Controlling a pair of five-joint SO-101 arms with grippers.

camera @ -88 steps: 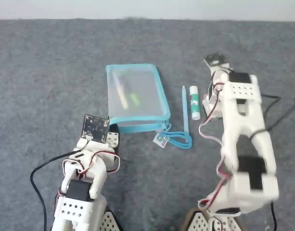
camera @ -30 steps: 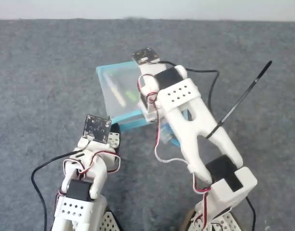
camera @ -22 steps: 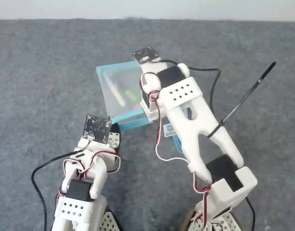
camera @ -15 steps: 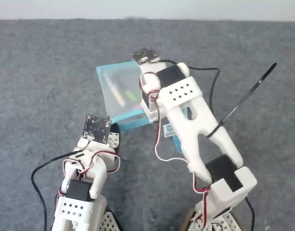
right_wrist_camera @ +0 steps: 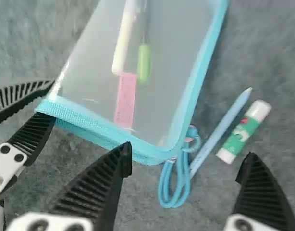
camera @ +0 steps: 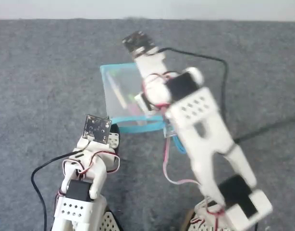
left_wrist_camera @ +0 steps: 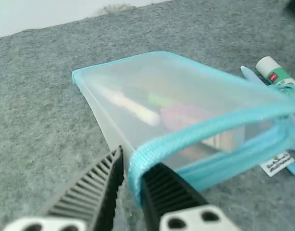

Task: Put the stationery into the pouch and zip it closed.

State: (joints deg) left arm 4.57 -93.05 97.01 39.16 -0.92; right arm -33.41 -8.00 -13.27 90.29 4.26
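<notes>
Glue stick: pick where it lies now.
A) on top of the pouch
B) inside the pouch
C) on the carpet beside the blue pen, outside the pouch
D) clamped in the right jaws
C: the glue stick lies on the grey carpet next to the blue pen, off the pouch, while the right gripper hangs above with its jaws wide open and empty.

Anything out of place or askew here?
The blue pen and glue stick lie outside the pouch, beside it. One pouch corner is pinched in the jaws of the left gripper. Nothing looks spilled or damaged.
</notes>
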